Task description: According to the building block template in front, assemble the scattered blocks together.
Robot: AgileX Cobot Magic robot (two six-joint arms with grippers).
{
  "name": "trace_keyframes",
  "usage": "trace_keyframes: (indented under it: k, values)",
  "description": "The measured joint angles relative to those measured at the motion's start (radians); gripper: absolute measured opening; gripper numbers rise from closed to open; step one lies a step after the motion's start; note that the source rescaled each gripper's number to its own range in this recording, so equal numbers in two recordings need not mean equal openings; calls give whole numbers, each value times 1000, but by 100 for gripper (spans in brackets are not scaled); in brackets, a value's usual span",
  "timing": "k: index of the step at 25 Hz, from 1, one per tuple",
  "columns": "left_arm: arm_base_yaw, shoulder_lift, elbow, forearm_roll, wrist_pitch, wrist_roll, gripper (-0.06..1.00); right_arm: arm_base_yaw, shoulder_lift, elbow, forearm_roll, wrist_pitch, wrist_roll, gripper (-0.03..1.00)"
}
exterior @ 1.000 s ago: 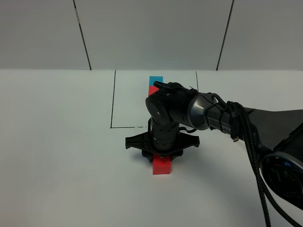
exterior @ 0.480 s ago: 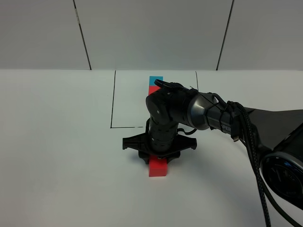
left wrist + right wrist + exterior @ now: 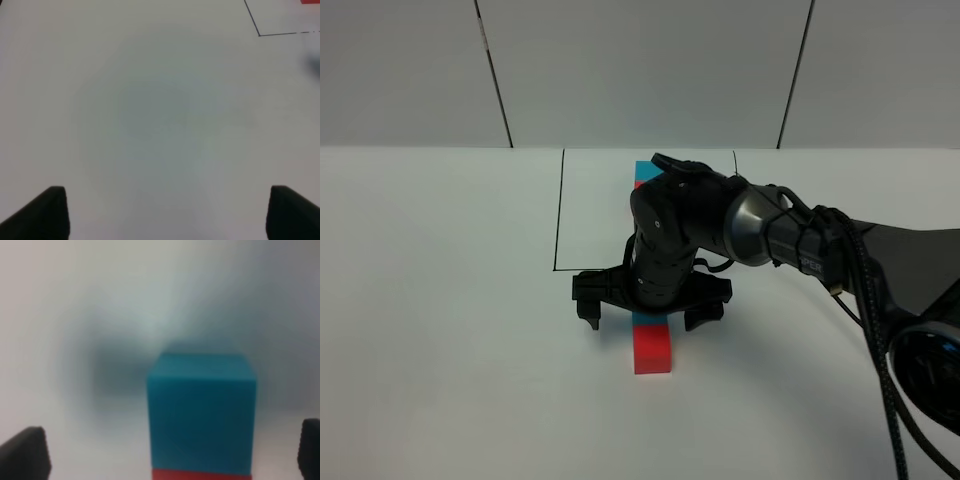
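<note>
The scattered blocks lie together in front of the template. The red cube is nearest the table's front edge, and the cyan-blue cube touches its far side. My right gripper is open low over the cyan-blue cube, one finger on each side and apart from it. The right wrist view shows the cyan-blue cube with a strip of the red cube against it. The template's black outline holds its own cyan-blue cube and red cube, largely hidden by my arm. My left gripper is open over bare table.
The white table runs back to a panelled white wall. My right arm and its cables reach in from the right. A corner of the black outline shows in the left wrist view.
My right gripper has opened, its fingers spreading to both sides. The cyan-blue cube now shows against the red cube, which has shifted slightly left.
</note>
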Motion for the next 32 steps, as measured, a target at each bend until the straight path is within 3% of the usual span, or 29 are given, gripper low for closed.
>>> trace_keyframes:
  k: [6, 10, 14, 18, 25, 29, 32]
  values:
    - [0, 0, 0, 0, 0, 0, 88, -13, -118, 0, -22, 20, -62, 100]
    - [0, 0, 0, 0, 0, 0, 88, -81, -207, 0, -88, 29, -76, 100]
    - [0, 0, 0, 0, 0, 0, 88, -220, -295, 6, -134, 45, -88, 100]
    - [0, 0, 0, 0, 0, 0, 88, -405, -380, 102, -132, 49, -169, 100]
    - [0, 0, 0, 0, 0, 0, 88, -718, -642, 441, -90, -50, -350, 100]
    - [0, 0, 0, 0, 0, 0, 88, -847, -851, 633, -89, -133, -384, 100]
    - [0, 0, 0, 0, 0, 0, 88, -888, -1004, 735, -90, -156, -392, 100]
